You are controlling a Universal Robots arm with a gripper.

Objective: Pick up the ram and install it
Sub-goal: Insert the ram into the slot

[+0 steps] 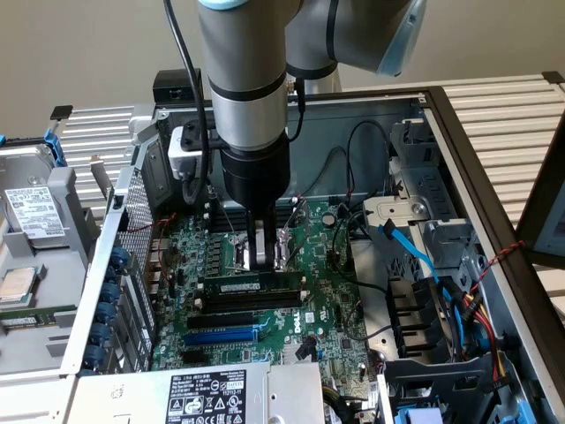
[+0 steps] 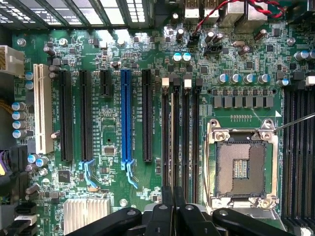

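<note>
An open computer case [image 1: 439, 119] is seen lying on a slatted bench [image 1: 503, 110], with the green motherboard [image 1: 340, 305] exposed inside it. The arm [image 1: 243, 79] is lowered straight down into the case from above. The end effector [image 1: 265, 263] is placed over the middle of the board, directly above the ram [image 1: 256, 285].

The ram is found standing on edge in one of the long black memory slots [image 2: 196, 132]. It lies level along the slot, with its white label turned towards the exterior camera. It is not lying loose on the board or the bench. An empty black slot [image 1: 231, 316] is seen just in front of it, and the blue slot [image 1: 221, 336] lies a little nearer still.

In the wrist view the two black fingers [image 2: 166, 209] are drawn close together. The thin top edge of the ram runs into the narrow line between them, so the end effector is taken to be clenched on the ram's upper edge near its middle. Whether the ram is pressed fully home in its slot cannot be told.

The bare processor socket [image 2: 241, 167] is seen just beside the memory slots, on the side away from the blue slot. A blue cable [image 1: 410, 252] is draped over the drive bay at the exterior view's right. A drive [image 1: 35, 212] lies outside the case at the exterior view's left.
</note>
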